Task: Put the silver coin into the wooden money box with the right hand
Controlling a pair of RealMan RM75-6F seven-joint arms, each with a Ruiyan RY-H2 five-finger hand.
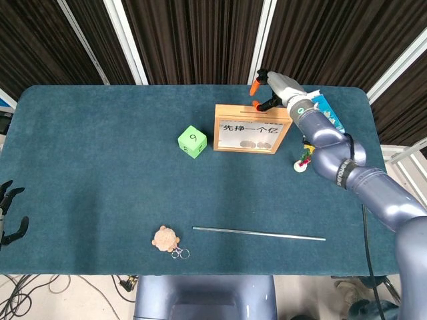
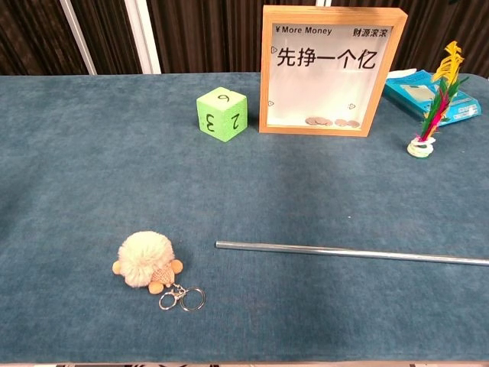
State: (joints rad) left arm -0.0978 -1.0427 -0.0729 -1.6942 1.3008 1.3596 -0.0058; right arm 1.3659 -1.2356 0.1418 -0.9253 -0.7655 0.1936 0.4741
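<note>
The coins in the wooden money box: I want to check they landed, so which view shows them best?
The chest view: it faces the wooden money box front-on, so the coins show as a row along its bottom behind the clear pane. The head view looks down steeply, showing them only as small blurred spots.

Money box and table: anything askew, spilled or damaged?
Nothing stands out. The wooden money box stands upright with coins lying at its bottom. The green die, metal rod and plush keychain lie apart on the table.
</note>
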